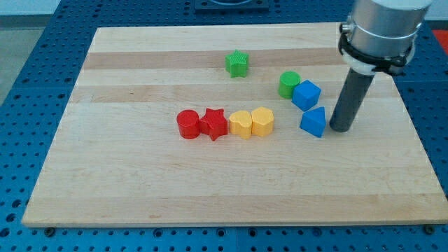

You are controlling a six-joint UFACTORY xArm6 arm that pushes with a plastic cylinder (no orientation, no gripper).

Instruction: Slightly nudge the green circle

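The green circle (pixel 288 84) stands on the wooden board (pixel 140 182) at the view's upper right, touching the blue cube (pixel 306 94) on its right. My tip (pixel 340 129) rests on the board to the right of the blue triangular block (pixel 313 122), close beside it, and below and to the right of the green circle. The rod stands upright.
A green star (pixel 237 64) sits near the view's top centre. A row in the middle holds a red circle (pixel 187 124), a red star (pixel 214 124), and two yellow blocks (pixel 240 124) (pixel 262 121).
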